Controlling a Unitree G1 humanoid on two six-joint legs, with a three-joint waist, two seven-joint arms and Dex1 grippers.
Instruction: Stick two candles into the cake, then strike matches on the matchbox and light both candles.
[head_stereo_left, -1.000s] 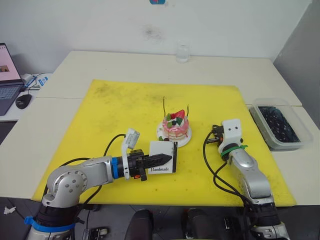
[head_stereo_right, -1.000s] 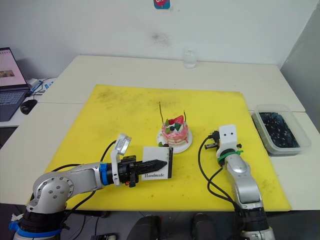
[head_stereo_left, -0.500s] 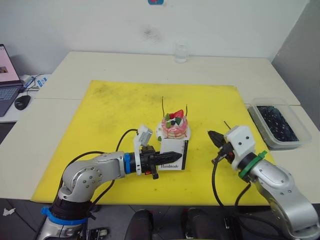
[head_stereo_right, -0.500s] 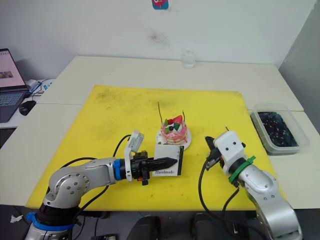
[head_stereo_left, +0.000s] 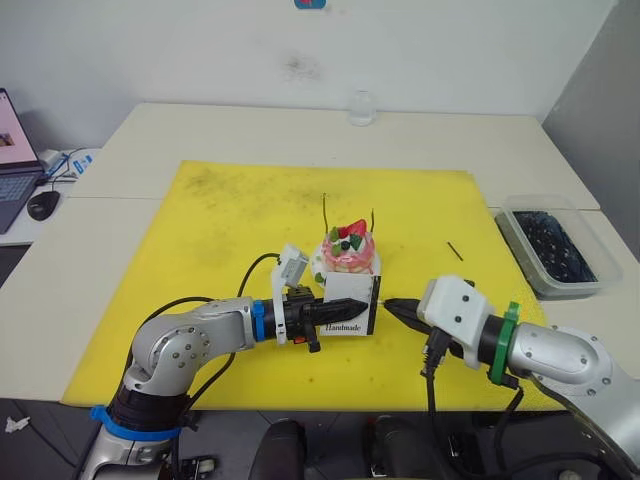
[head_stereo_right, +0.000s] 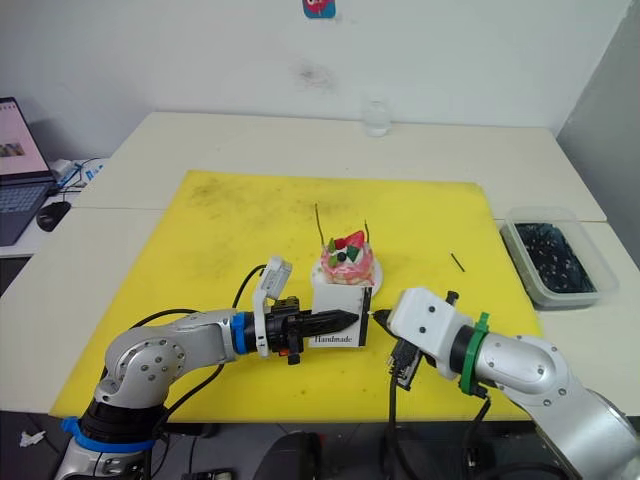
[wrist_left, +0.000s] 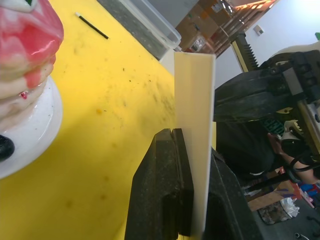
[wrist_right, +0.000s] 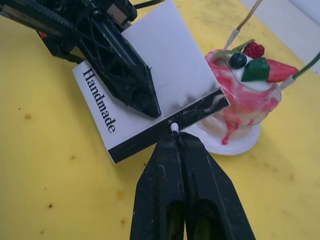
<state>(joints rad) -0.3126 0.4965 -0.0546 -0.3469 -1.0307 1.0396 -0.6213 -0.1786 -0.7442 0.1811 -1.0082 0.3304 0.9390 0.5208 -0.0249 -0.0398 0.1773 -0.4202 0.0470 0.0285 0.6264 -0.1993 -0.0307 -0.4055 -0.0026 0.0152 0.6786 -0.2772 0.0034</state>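
Far left, one laptop (head_stereo_left: 12, 160) and a mouse (head_stereo_left: 44, 203) sit on the side table. On the yellow mat (head_stereo_left: 200, 260), the left gripper (head_stereo_left: 352, 309) is clamped on the one matchbox (head_stereo_left: 350, 302), holding it up on edge just in front of the cake (head_stereo_left: 349, 250), black strip facing right. One cake on its white plate (wrist_right: 235, 145), and two candles (head_stereo_left: 327, 210) standing in it, one either side of the strawberry, both unlit. Now the right gripper (head_stereo_left: 386, 305): fingers pressed together, pinching one match (wrist_right: 174, 127), its pale head right at the striking strip (wrist_right: 170, 120). A second match (head_stereo_left: 454, 250) lies loose on the mat, well apart to the right. At the back, one glass (head_stereo_left: 361, 106); far right, one clear tub (head_stereo_left: 553, 247) of dark contents.
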